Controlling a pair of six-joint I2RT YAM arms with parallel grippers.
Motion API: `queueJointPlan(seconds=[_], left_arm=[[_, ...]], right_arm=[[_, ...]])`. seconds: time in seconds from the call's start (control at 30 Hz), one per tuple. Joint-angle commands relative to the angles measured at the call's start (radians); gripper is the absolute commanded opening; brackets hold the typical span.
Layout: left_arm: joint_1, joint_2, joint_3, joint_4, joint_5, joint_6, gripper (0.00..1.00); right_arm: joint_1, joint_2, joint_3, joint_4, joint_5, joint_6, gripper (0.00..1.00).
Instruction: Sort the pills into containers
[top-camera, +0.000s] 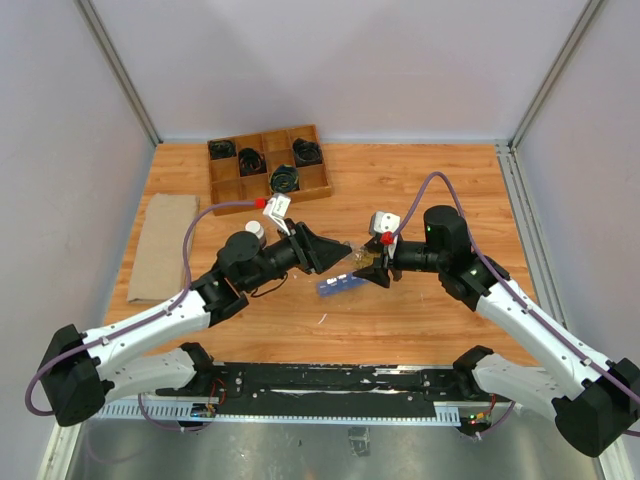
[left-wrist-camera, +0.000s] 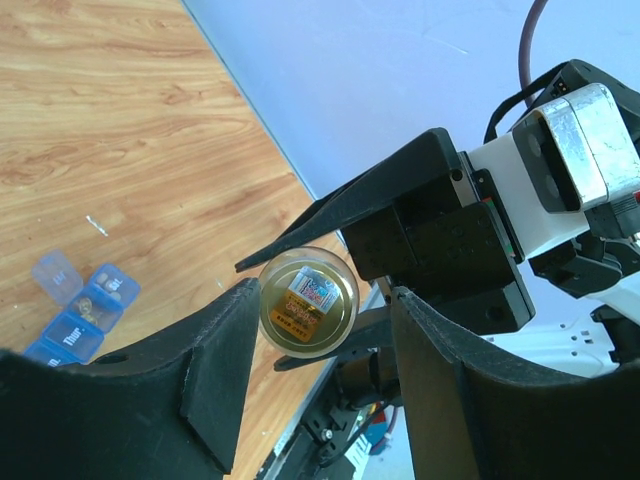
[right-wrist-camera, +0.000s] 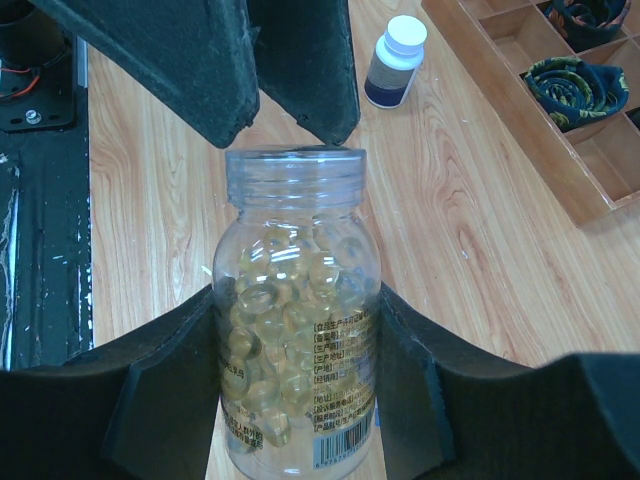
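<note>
A clear vial (right-wrist-camera: 296, 200) full of yellowish-amber pills (right-wrist-camera: 262, 300) sits between the pads of my right gripper (right-wrist-camera: 295, 295), which is shut on its body. The vial is held above the table with its threaded mouth pointing at my left gripper (left-wrist-camera: 325, 290). The left gripper's fingers (right-wrist-camera: 180, 60) stand open right at the vial's rim; in the left wrist view the vial (left-wrist-camera: 305, 300) shows end-on between them, with a gap at the right finger. The blue containers strip (top-camera: 340, 285) lies on the table just below both grippers. One of its lids (left-wrist-camera: 55, 272) stands open.
A wooden grid tray (top-camera: 230, 178) with black coils stands at the back left. A white bottle with a dark blue label and a white cap (top-camera: 255, 230) stands close to the left arm. A flat brown sheet (top-camera: 160, 248) lies at the table's left edge.
</note>
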Motion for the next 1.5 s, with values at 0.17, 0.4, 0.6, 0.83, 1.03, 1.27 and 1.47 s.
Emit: queueJointPlan(seconds=[0.17, 0.4, 0.6, 0.83, 1.03, 1.27, 1.47], left_arm=[[-0.007, 0.024, 0.042, -0.008, 0.017, 0.021, 0.59], [-0.007, 0.018, 0.056, -0.049, -0.002, 0.039, 0.59], [-0.007, 0.002, 0.061, -0.066, -0.009, 0.049, 0.6], [-0.007, 0.009, 0.066, -0.085, -0.008, 0.055, 0.6], [-0.007, 0.027, 0.071, -0.083, 0.009, 0.053, 0.59], [-0.007, 0.028, 0.066, -0.078, 0.029, 0.056, 0.52], [-0.007, 0.037, 0.065, -0.075, 0.054, 0.061, 0.52]], right_arm=[[0.002, -0.007, 0.029, 0.004, -0.002, -0.012, 0.04], [0.003, -0.006, 0.029, 0.002, -0.006, -0.01, 0.04], [0.003, -0.006, 0.028, 0.003, -0.006, -0.01, 0.04], [0.003, -0.007, 0.029, 0.005, -0.011, -0.006, 0.04], [0.002, -0.007, 0.031, 0.005, -0.012, -0.004, 0.04], [0.003, -0.007, 0.03, 0.006, -0.018, 0.003, 0.04], [0.002, -0.009, 0.03, 0.008, -0.021, 0.007, 0.04]])
